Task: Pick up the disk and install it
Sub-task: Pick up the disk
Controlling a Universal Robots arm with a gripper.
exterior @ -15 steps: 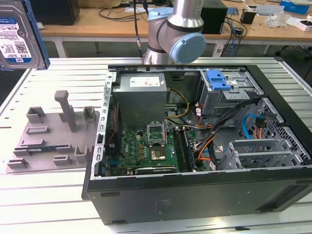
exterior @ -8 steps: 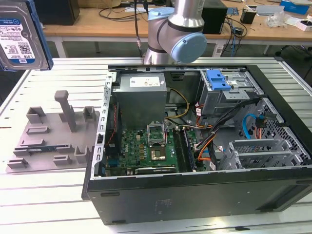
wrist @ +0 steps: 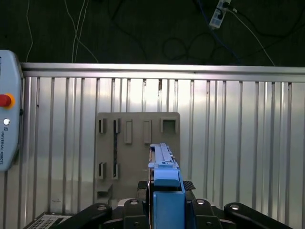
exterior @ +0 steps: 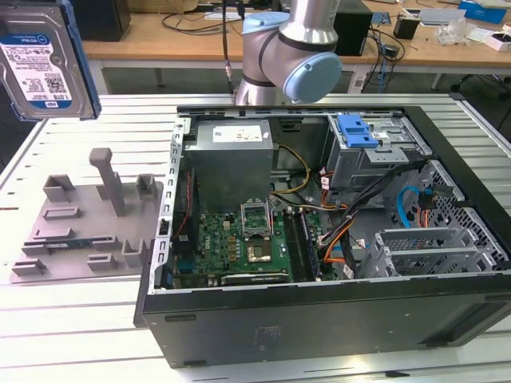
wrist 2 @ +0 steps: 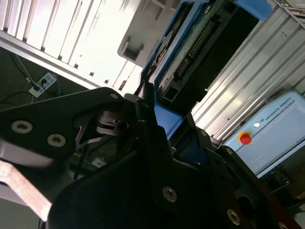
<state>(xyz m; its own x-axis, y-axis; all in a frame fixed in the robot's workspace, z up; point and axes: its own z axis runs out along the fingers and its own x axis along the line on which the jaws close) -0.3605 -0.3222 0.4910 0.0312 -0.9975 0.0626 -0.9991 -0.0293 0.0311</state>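
The disk, silver with a white-and-blue label and blue side rails, hangs high in the air at the exterior view's upper left, above the table. In the first wrist view the disk shows edge-on, standing up between the black fingers. My gripper is shut on its upper part. The second wrist view shows the disk from its connector end, with my gripper clamped on a blue rail. Far below it lies the grey fixture plate.
An open computer case lies on the slatted metal table, with a drive cage and blue latch at its far right. The grey fixture plate sits left of it. A teach pendant rests nearby.
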